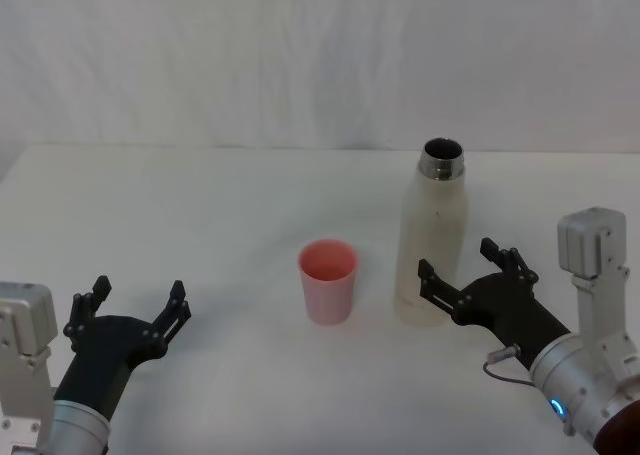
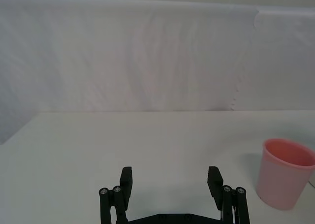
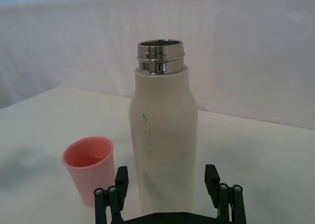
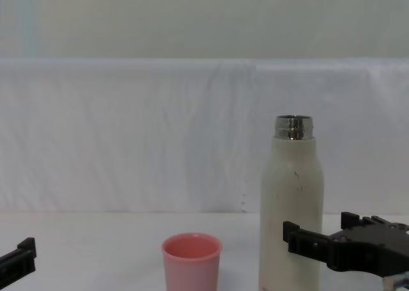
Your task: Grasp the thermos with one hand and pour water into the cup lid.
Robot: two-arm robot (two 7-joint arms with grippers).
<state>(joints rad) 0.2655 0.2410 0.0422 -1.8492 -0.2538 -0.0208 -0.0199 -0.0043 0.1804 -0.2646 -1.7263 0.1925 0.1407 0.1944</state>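
The cream-white thermos (image 1: pixel 432 237) stands upright and uncapped right of the table's middle, its steel neck open at the top. The pink cup lid (image 1: pixel 327 280) stands upright just to its left, a small gap between them. My right gripper (image 1: pixel 456 257) is open at the thermos's lower body on its near right side. In the right wrist view the thermos (image 3: pixel 162 130) rises between the spread fingers of the right gripper (image 3: pixel 166 172), a gap showing on each side, with the cup lid (image 3: pixel 91 167) beside it. My left gripper (image 1: pixel 139 288) rests open at the near left, holding nothing.
A white cloth covers the table (image 1: pixel 200 205) and hangs as a backdrop behind it. The left wrist view has the cup lid (image 2: pixel 285 172) off to one side of the left gripper (image 2: pixel 170 175). In the chest view the thermos (image 4: pixel 293 201) towers over the cup lid (image 4: pixel 191 260).
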